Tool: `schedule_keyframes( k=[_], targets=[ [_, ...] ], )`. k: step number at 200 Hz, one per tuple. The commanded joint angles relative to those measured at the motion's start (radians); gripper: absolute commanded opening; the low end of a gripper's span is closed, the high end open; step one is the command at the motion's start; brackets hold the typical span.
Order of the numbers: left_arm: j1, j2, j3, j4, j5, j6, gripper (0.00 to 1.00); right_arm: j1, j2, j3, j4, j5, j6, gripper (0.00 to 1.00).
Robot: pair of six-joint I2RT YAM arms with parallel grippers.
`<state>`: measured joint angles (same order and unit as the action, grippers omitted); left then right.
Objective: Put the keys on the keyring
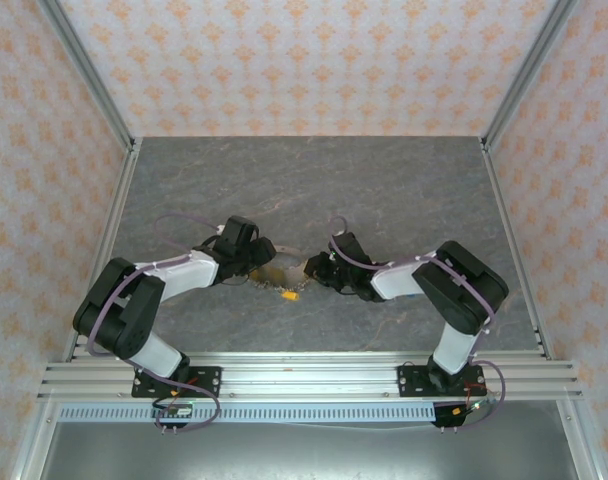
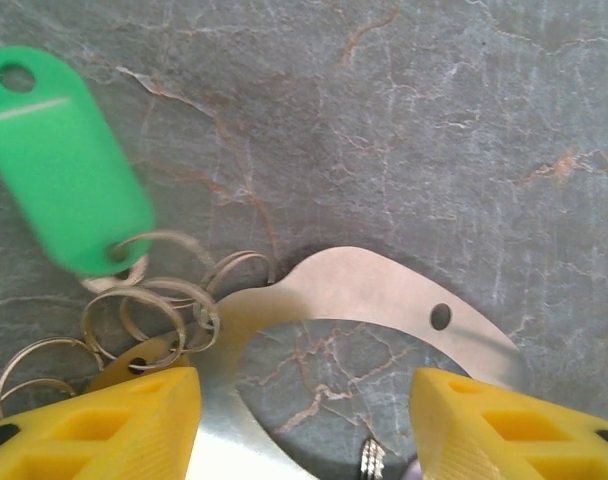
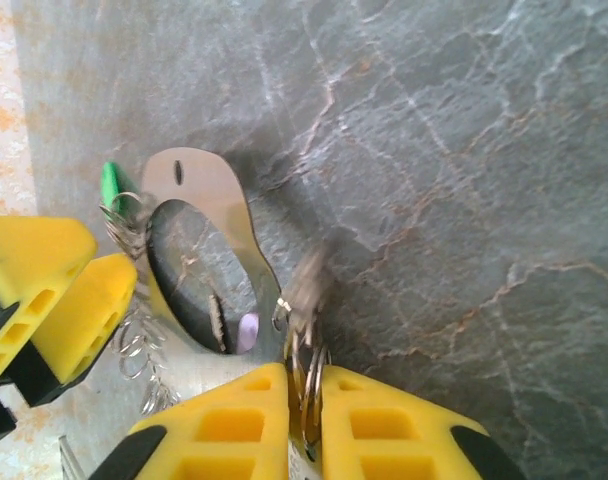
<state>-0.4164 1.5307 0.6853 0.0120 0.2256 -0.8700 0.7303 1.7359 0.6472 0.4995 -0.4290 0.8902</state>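
Marbled grey tabletop, floral-papered walls; left tool spread astride keyring, right tool closing on split rings.

**Right gripper pinches split rings beside the keyring**

The right gripper sits at the bottom edge, its yellow fingers pressed nearly together on a few small split rings. Above them a blurred metal key sticks up, just beside the rim of the keyring. The keyring is a flat steel loop with a slot near its far end, over the grey marbled table. The left gripper is at the loop's opposite side, next to a chain of wire rings and a sliver of green tag.
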Motion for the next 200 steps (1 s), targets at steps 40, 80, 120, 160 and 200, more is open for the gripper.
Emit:
schedule_keyframes(
  k=[40,80,120,160,200],
  targets=[
    [0.003,-0.195,-0.004,-0.070,0.022,0.146,0.77,0.004,-0.176,-0.032,-0.008,0.052,-0.117,0.00],
    [0.001,-0.420,0.046,-0.186,-0.047,0.327,0.94,-0.032,-0.327,0.034,-0.221,0.013,-0.382,0.00],
    [0.001,-0.560,0.092,-0.270,-0.100,0.466,1.00,-0.116,-0.468,0.172,-0.514,-0.071,-0.694,0.00],
    [0.001,-0.603,0.137,-0.258,0.071,0.619,1.00,-0.157,-0.460,0.400,-0.825,-0.192,-0.917,0.00],
    [0.004,-0.459,0.348,-0.494,0.196,0.753,1.00,-0.170,-0.364,0.610,-1.035,-0.274,-1.019,0.00]
  ],
)
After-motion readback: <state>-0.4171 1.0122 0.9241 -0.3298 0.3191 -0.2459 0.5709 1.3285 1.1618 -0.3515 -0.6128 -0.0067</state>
